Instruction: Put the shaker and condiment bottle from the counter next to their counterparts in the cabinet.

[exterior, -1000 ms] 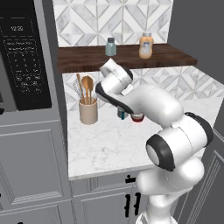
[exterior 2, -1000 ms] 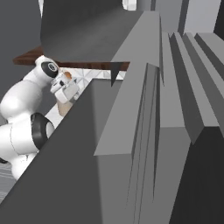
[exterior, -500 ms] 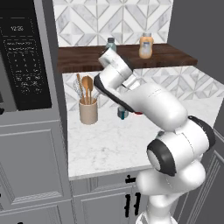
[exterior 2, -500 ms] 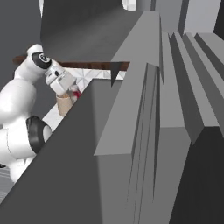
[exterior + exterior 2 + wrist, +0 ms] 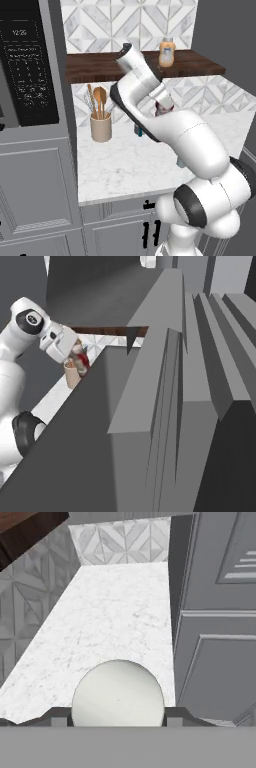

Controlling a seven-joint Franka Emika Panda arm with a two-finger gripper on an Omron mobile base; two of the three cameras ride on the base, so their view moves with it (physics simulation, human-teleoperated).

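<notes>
My gripper (image 5: 163, 102) is shut on the small red condiment bottle (image 5: 165, 108) and holds it in the air above the counter (image 5: 125, 162), just under the front edge of the dark wood cabinet shelf (image 5: 95, 69). Seen from the hand, the bottle's white cap (image 5: 118, 692) sits between my fingertips. From the right base view the gripper (image 5: 75, 357) shows with the red bottle (image 5: 82, 361) in it. A bit of the teal shaker (image 5: 138, 131) peeks out on the counter behind my arm. One of the counterparts, an orange bottle (image 5: 167, 52), stands on the shelf.
A beige utensil holder (image 5: 101, 128) with wooden spoons stands at the counter's back left. A black microwave (image 5: 30, 65) is set in the tall grey unit on the left. In the right base view, a grey cabinet side (image 5: 150, 421) blocks most of the scene.
The arm has risen and carried the red bottle up off the counter toward shelf height. The wrist now covers part of the shelf.
</notes>
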